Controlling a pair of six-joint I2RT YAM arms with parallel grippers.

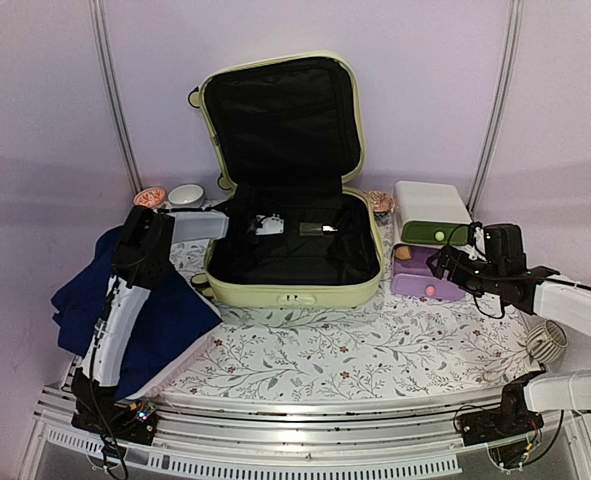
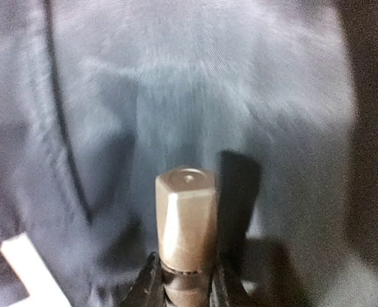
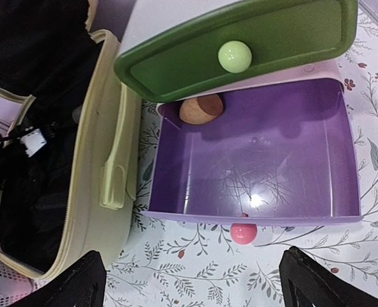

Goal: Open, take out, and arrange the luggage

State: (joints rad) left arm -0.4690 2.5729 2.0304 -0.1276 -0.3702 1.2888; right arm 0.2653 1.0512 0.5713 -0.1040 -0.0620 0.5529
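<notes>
With left gripper pinched shut inside luggage, right gripper spread wide, lift straight up, clear of rim

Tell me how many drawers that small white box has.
2. A green drawer on top, closed; a purple drawer below it, pulled open. No others show.
</notes>
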